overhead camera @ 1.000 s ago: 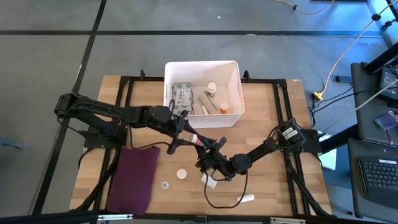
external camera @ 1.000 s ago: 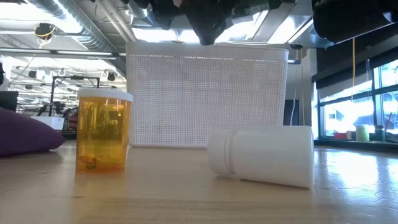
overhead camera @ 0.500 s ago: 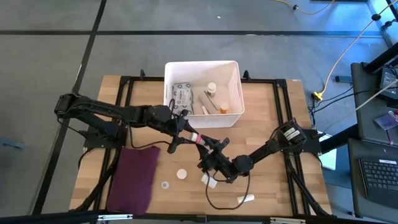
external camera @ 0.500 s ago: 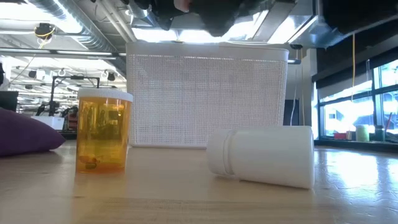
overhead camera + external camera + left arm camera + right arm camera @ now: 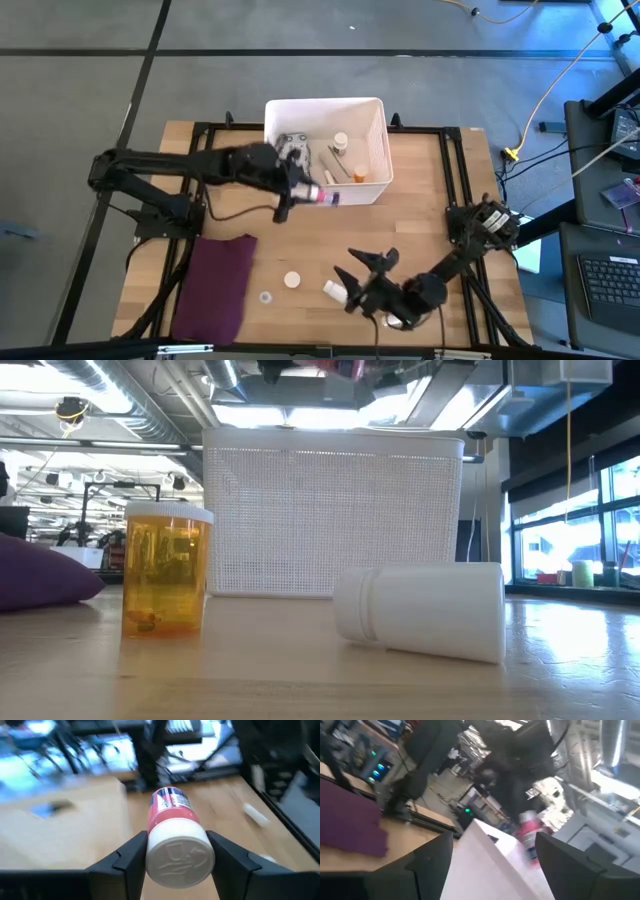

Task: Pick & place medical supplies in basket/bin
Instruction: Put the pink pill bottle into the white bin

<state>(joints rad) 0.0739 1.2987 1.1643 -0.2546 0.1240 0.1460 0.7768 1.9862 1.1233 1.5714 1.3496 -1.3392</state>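
A red-labelled bottle with a white cap hangs in the air just in front of the white basket's near wall, with my left gripper shut on it. The basket holds a grey-green packet and several small bottles and tubes. My right gripper stands open near the table's near edge and holds nothing. Its wrist view shows the bottle farther off. A small white supply lies on the table beside its fingers. My left gripper pinches the bottle at its white cap end between its two fingers, one on either side. The fingers come nearly level from the table's left and lie along the bottle. Its red body sticks out beyond the fingertips. The bottle is lifted clear.
A maroon cloth lies at the near left. A white round cap and a small clear cap sit beside it. The low view shows an upright orange pill bottle and a white bottle on its side before the basket.
My right gripper has let go of the red bottle, opened, and drawn back toward the table's near edge. My left gripper has kept its hold and carried the bottle up and toward the basket.
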